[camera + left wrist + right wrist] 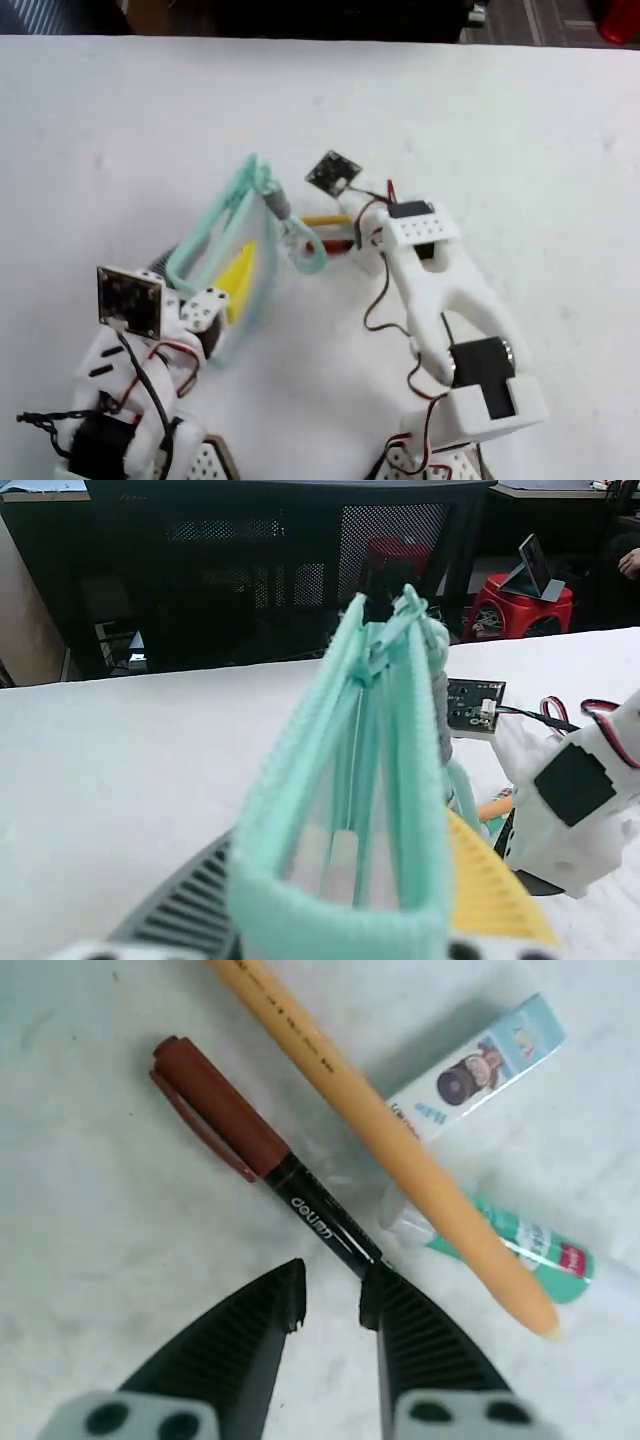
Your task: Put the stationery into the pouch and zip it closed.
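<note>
Currently the left claw is clamped on the pouch, with a ribbed grey finger on one side and a yellow finger on the other, so the pouch stands on edge off the table with its teal rim upward. From the left wrist the two teal edges of the rim run away from the camera with a gap between them, and clear mesh shows below. In the high view the pouch sits just ahead of the left arm, slanting away from the left claw towards the middle of the table, and a teal loop hangs from its far end towards the right arm. The right claw hangs close over the table just beside that end. Its own camera shows the right claw parted by a narrow gap and holding nothing; the black end of a pen with a brown cap meets the tip of one finger. An orange pencil lies next to the pen, slanting across a pale blue box and a green and white tube. All four pieces lie on the table outside the pouch.
</note>
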